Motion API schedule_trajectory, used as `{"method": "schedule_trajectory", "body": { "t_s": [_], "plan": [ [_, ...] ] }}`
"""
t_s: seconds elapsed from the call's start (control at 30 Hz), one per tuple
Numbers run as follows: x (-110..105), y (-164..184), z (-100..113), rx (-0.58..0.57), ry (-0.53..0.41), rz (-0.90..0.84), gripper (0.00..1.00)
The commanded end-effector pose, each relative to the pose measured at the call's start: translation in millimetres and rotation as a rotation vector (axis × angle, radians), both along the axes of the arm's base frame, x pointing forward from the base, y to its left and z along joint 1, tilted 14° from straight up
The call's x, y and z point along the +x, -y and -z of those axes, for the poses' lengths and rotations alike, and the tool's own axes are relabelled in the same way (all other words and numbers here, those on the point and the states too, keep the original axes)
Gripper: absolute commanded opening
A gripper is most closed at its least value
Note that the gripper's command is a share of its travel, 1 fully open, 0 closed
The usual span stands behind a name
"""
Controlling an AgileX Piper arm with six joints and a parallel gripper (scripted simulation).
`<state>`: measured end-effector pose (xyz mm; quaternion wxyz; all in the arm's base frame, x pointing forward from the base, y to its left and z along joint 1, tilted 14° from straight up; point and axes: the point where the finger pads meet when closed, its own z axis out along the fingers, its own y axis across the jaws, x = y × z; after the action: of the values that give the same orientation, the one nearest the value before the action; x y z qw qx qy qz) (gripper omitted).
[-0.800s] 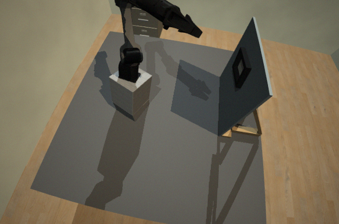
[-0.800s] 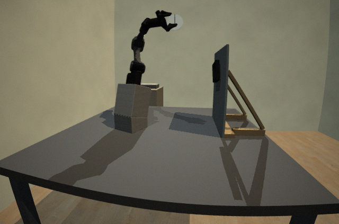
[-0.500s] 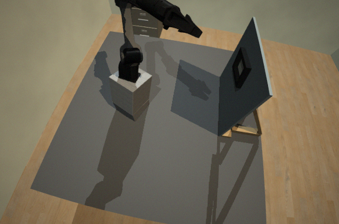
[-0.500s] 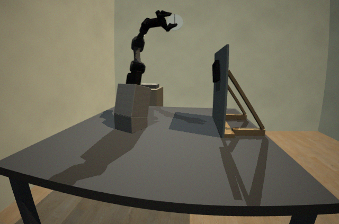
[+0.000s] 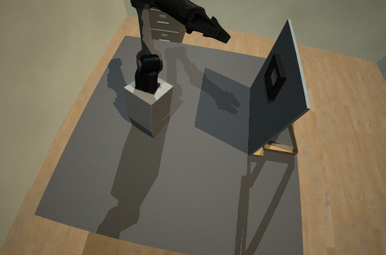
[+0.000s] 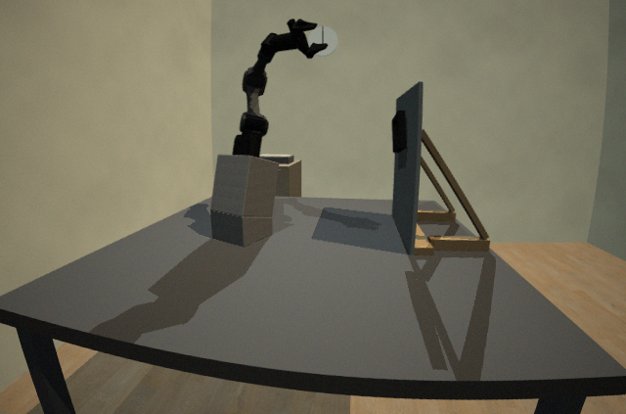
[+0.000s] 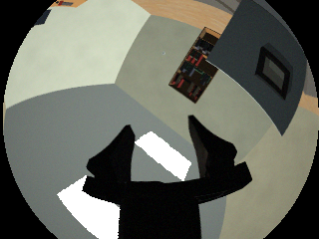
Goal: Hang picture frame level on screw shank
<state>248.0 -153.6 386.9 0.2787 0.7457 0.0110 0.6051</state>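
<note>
The near edge of the counter (image 6: 323, 339) carries only long shadows. Farther back, toward the right edge, an upright board (image 5: 274, 121) stands on wooden props (image 6: 455, 242), with the dark picture frame (image 5: 274, 76) flat against its face; the screw is hidden and the frame's tilt is hard to judge. Near the far left corner a block (image 5: 149, 107) bears the arm, raised high, jaws spread wide on nothing (image 7: 162, 139).

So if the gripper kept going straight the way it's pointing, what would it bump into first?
Probably nothing soon. The open gripper is high up, pointing roughly level or slightly upward, above the top of the dark panel with the picture frame. It seems to pass over them toward the far wall, though depth is unclear.
</note>
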Motion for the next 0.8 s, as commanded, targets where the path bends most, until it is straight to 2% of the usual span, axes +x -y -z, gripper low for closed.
{"method": "schedule_trajectory", "body": {
  "t_s": [0.0, 0.33, 0.77],
  "plan": [
    [1, 2, 2, 0.0, -0.005, 0.002, 1.0],
    [6, 8, 8, -0.003, -0.025, 0.011, 1.0],
    [31, 28, 37, -0.04, -0.113, 0.041, 1.0]
  ]
}}
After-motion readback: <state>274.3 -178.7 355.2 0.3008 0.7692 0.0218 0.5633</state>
